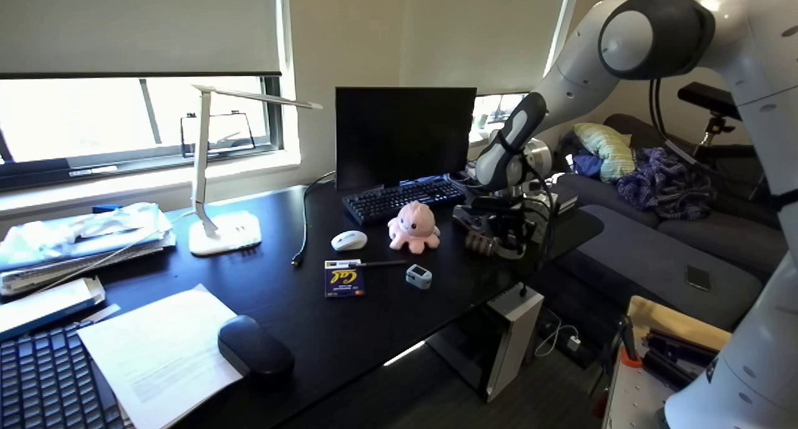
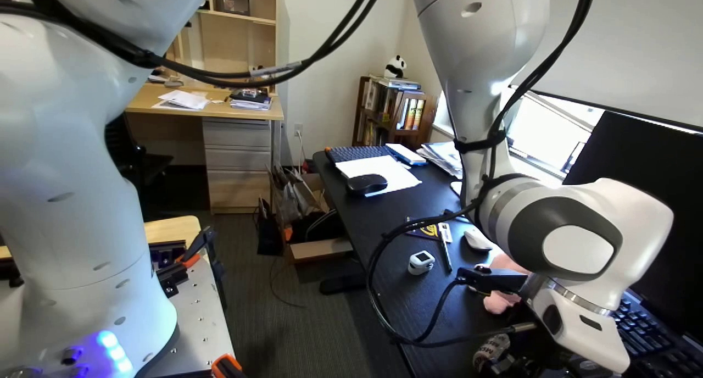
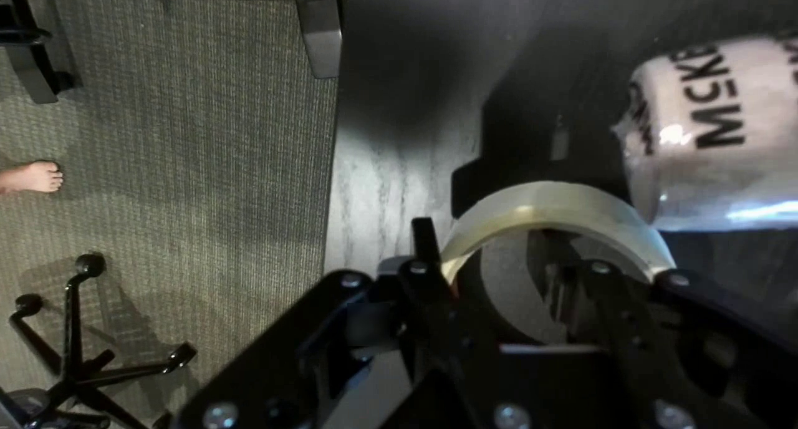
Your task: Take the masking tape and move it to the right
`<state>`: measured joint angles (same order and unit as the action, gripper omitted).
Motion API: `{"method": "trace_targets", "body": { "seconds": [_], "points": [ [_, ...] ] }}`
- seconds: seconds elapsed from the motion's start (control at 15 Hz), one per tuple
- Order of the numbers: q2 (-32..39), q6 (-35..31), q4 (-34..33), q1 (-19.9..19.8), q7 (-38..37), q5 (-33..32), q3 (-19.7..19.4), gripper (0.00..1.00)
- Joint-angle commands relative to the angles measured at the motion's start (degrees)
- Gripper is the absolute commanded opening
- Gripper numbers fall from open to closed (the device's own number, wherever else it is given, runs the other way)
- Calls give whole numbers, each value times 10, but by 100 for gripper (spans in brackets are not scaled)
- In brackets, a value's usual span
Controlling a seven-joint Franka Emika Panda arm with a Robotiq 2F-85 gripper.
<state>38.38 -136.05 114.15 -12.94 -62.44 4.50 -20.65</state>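
Gripper, fingers apart, hangs at the masking tape. A clean grip likely means closing squarely on the ring's wall — without nudging the printed cylinder alongside.

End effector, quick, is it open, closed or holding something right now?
End effector: open, jaws apart at the tape; whether they touch it can't be told.
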Motion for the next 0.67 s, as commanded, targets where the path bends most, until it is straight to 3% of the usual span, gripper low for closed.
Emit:
{"method": "trace_targets", "body": {
  "seconds": [0.0,0.27,0.6],
  "points": [
    [-26,-20,20,19,-10,9,2,73],
    [-82,-42,61,60,-18,-26,-17,99],
    [-170,-71,109,109,-28,-110,-41,100]
  ]
}}
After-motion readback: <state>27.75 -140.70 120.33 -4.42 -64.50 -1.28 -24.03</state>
